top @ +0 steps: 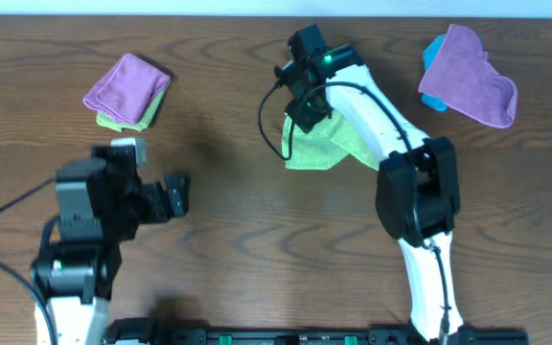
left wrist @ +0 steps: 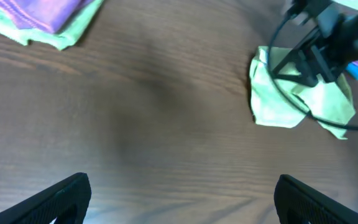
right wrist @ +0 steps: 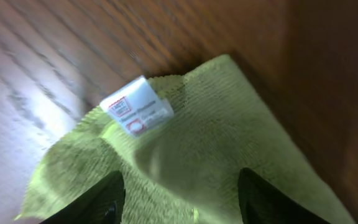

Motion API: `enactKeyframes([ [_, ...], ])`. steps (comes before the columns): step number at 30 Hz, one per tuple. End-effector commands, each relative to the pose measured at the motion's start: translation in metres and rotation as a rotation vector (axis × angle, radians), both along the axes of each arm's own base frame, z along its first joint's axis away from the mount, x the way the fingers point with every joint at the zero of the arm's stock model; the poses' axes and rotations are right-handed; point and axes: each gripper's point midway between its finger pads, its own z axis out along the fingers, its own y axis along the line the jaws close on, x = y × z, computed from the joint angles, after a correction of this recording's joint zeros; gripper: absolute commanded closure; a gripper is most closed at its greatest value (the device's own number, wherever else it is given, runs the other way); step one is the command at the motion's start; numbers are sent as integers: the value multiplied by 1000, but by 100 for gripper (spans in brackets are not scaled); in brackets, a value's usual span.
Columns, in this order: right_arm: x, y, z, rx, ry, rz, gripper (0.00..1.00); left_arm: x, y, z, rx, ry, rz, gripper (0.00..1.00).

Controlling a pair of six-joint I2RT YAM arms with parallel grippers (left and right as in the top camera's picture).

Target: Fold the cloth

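Note:
The lime-green cloth (top: 322, 148) lies bunched on the wooden table at centre back. It also shows in the left wrist view (left wrist: 278, 106). In the right wrist view the cloth (right wrist: 229, 143) fills the lower middle of the frame, its white tag (right wrist: 138, 108) at one edge. My right gripper (top: 302, 115) is open just over the cloth, its fingers (right wrist: 182, 202) spread with green fabric between them. My left gripper (top: 176, 195) is open and empty over bare table at the left, well apart from the cloth; its fingertips (left wrist: 185, 202) show wood between them.
A purple cloth (top: 126, 84) lies folded on another green cloth (top: 123, 121) at the back left. A second purple cloth (top: 472, 77) lies over a small blue cloth (top: 433, 50) at the back right. The right arm's black cable (top: 268, 129) loops beside the cloth.

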Motion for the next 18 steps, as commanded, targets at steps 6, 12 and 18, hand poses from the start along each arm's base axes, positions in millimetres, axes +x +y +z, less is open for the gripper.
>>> enactKeyframes([
  [6,4,-2,-6,-30,-11,15,45,15,-9,10,-12,14,-62,5],
  [12,2,3,-7,-12,-5,31,45,15,-8,9,-11,15,-61,5],
  [18,0,5,-11,-3,10,42,44,15,-8,9,-11,15,-61,4],
])
